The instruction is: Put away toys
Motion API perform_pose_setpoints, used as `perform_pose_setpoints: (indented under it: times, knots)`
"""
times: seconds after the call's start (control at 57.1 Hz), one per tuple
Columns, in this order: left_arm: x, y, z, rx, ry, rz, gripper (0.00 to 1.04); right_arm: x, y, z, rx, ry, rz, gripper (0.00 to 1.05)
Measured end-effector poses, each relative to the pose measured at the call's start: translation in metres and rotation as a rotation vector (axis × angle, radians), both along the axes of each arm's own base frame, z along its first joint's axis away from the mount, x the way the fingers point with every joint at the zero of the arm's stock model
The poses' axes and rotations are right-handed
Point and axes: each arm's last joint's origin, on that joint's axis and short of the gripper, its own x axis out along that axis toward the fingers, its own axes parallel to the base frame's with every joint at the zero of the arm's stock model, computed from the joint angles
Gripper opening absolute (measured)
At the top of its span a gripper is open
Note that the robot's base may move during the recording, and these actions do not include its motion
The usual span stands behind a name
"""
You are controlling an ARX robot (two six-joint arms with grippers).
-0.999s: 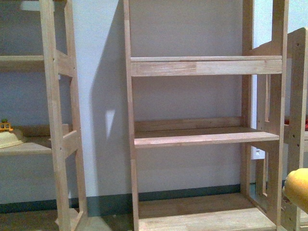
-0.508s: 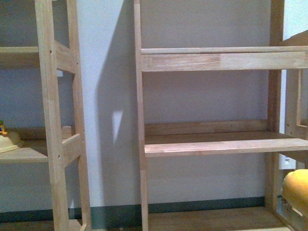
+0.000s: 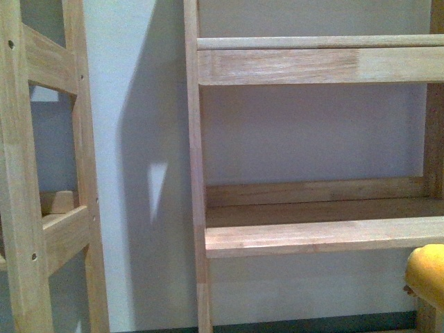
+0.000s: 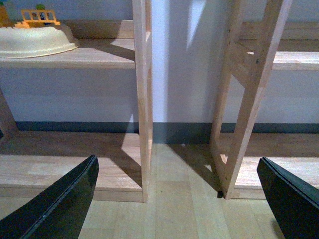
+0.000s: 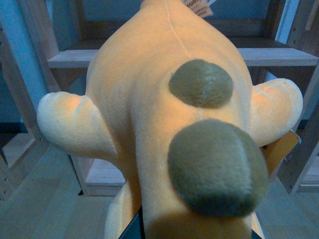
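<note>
The yellow-orange plush animal fills the right wrist view, with two grey-brown spots and stubby limbs to either side. A small white tag shows at its far end. My right gripper is shut on it; its fingers are almost wholly hidden under the plush. In the front view only a yellow edge of the plush animal shows at the lower right, just below a wooden shelf board. My left gripper is open above the floor, with nothing between its black fingers.
Two wooden shelf units stand against a pale wall, their uprights with a narrow gap between them. A cream round toy sits on the other unit's shelf. An upper shelf spans above the middle board. Light wood floor lies below.
The front view has closed in on the shelf unit, whose boards look larger. The cream toy on the left shelf has left that view. The plush stays at the lower right corner.
</note>
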Motion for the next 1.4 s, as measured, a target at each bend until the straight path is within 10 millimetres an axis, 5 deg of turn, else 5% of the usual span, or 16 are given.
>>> perform_pose_setpoints:
  times: [0.701, 0.929, 0.999, 1.402]
  knots:
    - [0.0, 0.0, 0.0, 0.0, 0.0, 0.0, 0.98, 0.0, 0.0, 0.0, 0.002, 0.001, -0.003, 0.07]
    - [0.0, 0.0, 0.0, 0.0, 0.0, 0.0, 0.98, 0.005, -0.004, -0.001, 0.19, 0.112, -0.167, 0.07]
    - [0.0, 0.0, 0.0, 0.0, 0.0, 0.0, 0.98, 0.007, -0.005, 0.012, 0.195, 0.095, -0.188, 0.07]
    - [0.0, 0.0, 0.0, 0.0, 0.0, 0.0, 0.98, 0.016, 0.003, 0.152, 0.12, -0.148, -0.223, 0.07]
